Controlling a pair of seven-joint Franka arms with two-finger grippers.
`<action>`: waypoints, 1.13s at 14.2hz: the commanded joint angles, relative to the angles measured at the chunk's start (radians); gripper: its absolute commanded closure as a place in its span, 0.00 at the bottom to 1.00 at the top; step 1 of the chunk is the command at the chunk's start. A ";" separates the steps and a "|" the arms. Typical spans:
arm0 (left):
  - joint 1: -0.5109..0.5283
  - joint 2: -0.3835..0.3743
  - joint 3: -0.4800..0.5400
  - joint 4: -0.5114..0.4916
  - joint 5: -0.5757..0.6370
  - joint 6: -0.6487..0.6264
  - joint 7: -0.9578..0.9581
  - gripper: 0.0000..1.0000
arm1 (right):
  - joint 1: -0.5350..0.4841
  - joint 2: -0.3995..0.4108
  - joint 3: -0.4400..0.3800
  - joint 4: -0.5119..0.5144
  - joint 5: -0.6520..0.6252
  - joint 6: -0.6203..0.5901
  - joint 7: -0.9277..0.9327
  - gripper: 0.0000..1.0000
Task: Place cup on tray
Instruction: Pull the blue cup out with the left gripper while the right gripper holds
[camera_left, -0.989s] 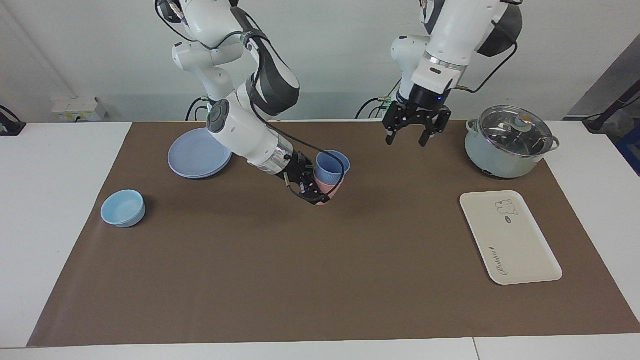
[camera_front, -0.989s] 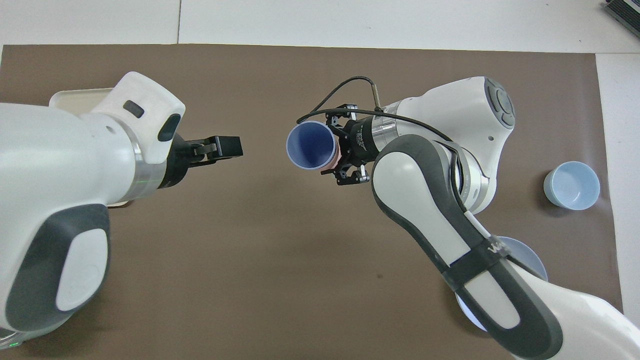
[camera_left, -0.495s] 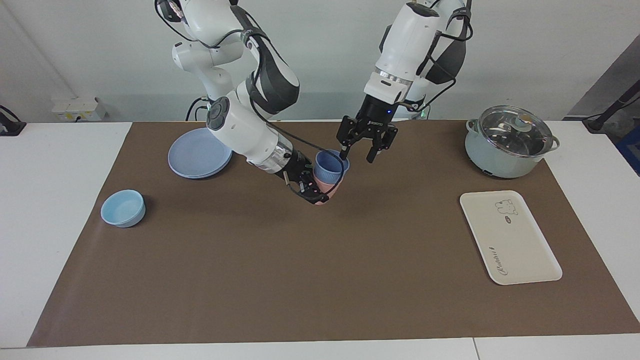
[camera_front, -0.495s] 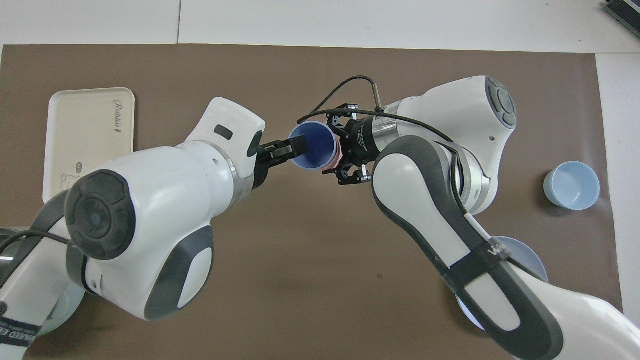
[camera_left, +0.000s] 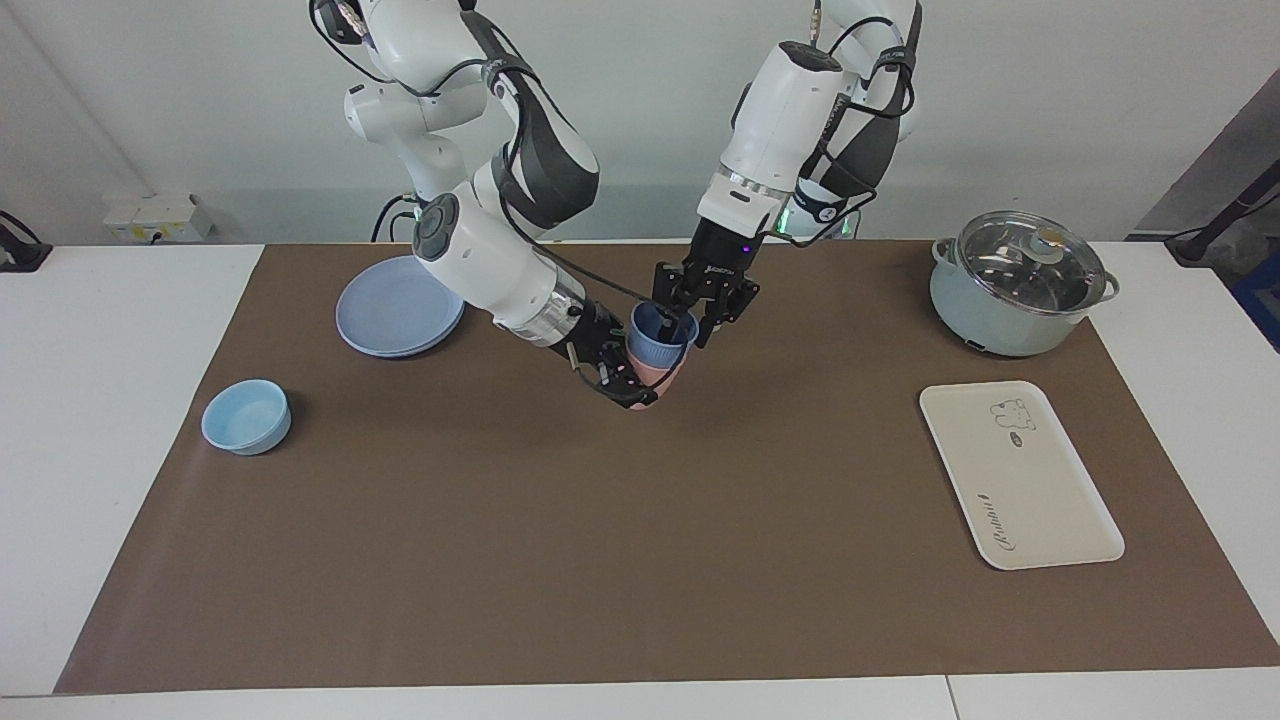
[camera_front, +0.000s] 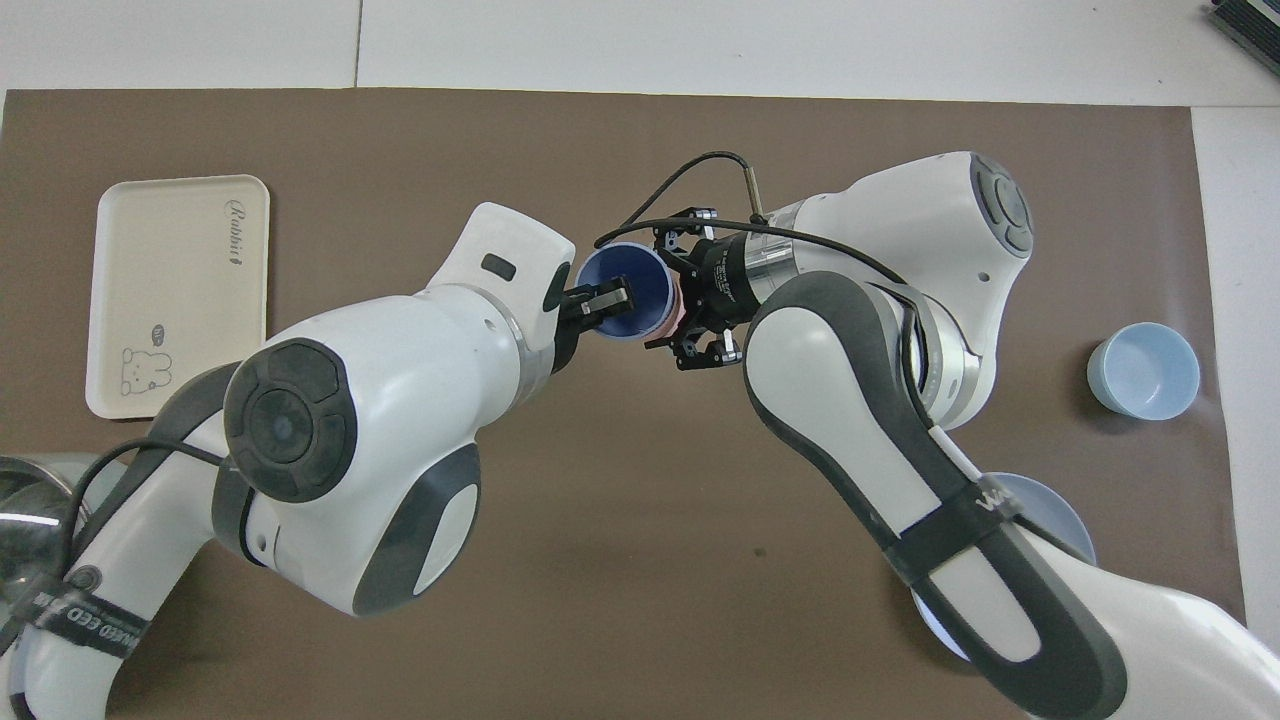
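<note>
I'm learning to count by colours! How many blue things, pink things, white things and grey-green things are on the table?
Blue: 3, the cup, the plate and the bowl.
Pink: 1, the pink cup that the blue cup sits in.
Cream-white: 1, the tray.
Grey-green: 1, the pot with a glass lid.
Total: 6
</note>
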 joint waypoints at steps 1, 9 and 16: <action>-0.003 0.000 0.017 0.066 -0.006 -0.107 -0.016 1.00 | 0.005 -0.021 -0.003 -0.013 -0.024 0.009 0.022 1.00; 0.131 -0.063 0.025 0.242 -0.005 -0.423 -0.004 1.00 | -0.014 -0.021 -0.008 -0.014 -0.021 0.007 0.010 1.00; 0.525 -0.109 0.025 0.157 -0.012 -0.486 0.287 1.00 | -0.205 -0.011 -0.009 -0.057 0.112 -0.045 -0.123 1.00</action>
